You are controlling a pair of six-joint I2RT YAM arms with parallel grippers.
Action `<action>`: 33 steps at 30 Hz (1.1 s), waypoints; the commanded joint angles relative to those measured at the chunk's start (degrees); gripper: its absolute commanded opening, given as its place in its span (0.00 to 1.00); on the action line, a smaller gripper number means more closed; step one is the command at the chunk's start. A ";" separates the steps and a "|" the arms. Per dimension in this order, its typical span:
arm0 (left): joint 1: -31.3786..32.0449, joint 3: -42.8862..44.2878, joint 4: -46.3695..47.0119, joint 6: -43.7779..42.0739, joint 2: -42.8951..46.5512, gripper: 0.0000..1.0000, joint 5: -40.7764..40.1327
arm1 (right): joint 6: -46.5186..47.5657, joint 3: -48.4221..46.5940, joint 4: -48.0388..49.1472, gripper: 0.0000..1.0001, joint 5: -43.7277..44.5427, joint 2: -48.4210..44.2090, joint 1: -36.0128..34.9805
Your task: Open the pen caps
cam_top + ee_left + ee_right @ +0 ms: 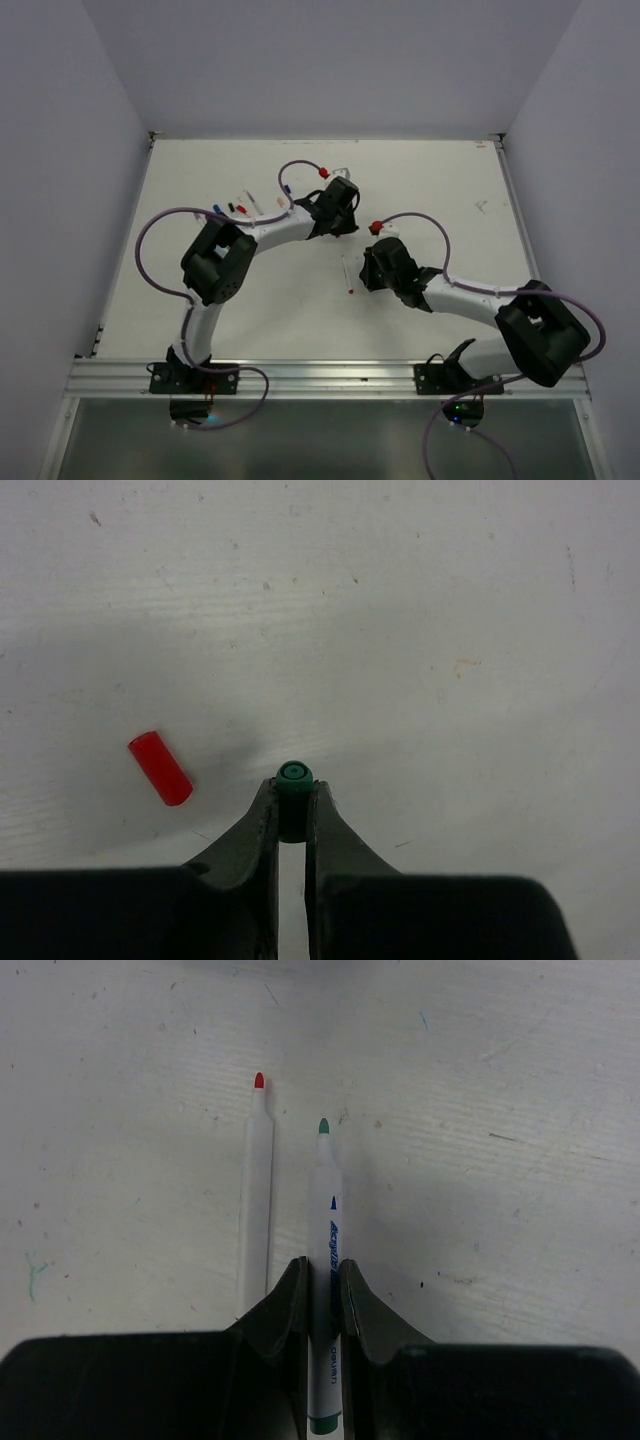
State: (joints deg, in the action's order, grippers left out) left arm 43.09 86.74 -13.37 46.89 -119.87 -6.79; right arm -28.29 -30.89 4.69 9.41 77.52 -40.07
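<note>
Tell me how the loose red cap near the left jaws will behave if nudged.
The red cap is a small smooth cylinder lying on its side, so it will probably roll if pushed sideways. It looks like light plastic, likely to skid on the flat table.

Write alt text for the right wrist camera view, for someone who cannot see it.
The right gripper is shut on an uncapped green-tipped pen pointing away from the camera. Just left of it in the picture, a slimmer uncapped red-tipped pen lies on the white table.
</note>
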 commanded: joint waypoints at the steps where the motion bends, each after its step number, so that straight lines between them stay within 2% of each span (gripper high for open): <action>1: -0.02 3.17 -1.84 -0.05 -1.85 0.09 -2.27 | -0.01 -2.24 3.57 0.00 -0.18 1.58 0.17; 11: -0.02 2.56 -4.56 0.21 -3.96 0.12 -3.23 | -0.45 -4.70 6.21 0.01 1.58 7.56 0.17; 13: -0.02 2.38 -4.83 0.21 -3.79 0.13 -3.41 | -0.71 -4.88 6.91 0.05 0.88 8.61 0.17; 18: -0.02 1.94 -5.97 0.39 -3.79 0.21 -3.85 | -0.71 -4.61 7.44 0.21 0.61 8.71 0.09; 27: -0.02 0.62 -6.23 0.83 -0.45 0.29 -4.82 | -0.97 -3.65 7.27 0.29 0.79 5.28 0.08; 33: -0.02 0.18 -6.15 0.74 4.19 0.30 -4.64 | -0.71 -3.82 5.51 0.42 0.61 -0.07 0.09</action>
State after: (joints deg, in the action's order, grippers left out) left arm 43.09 87.20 -18.92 47.35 -121.82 -9.89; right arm -28.60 -34.00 9.82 9.45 81.54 -40.07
